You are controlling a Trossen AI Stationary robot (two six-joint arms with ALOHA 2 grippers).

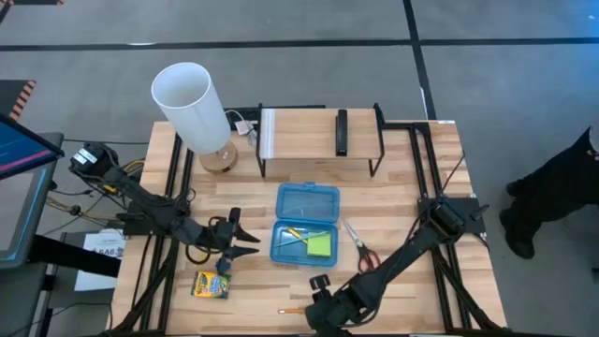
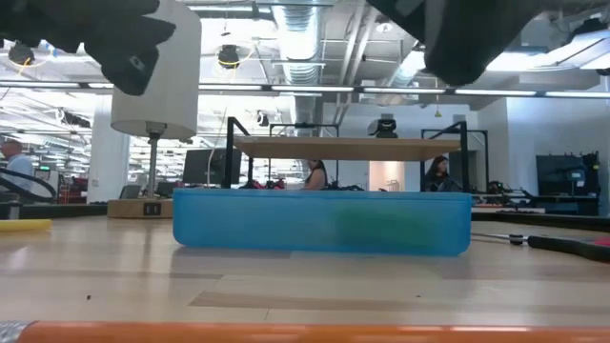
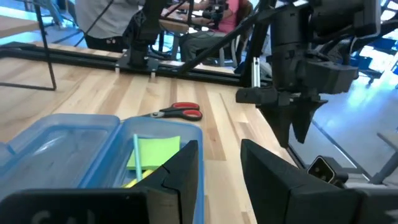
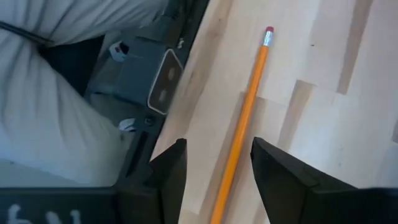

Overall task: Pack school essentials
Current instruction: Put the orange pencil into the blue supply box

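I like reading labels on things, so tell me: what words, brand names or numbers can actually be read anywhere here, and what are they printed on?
None can be read for certain.
Crayon box: printing on its face, too small to read.
White sheet under the left arm's frame: dark print, too blurred to read.
Left wrist view, bottom edge: pale marks on the dark gripper body, cut off.
Right wrist view, bottom edge: pale marks, cut off.

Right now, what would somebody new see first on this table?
A blue case lies open mid-table, holding a green sticky-note pad. A white lamp towers at the back left corner. At the front edge, the right tool hangs open over an orange pencil.
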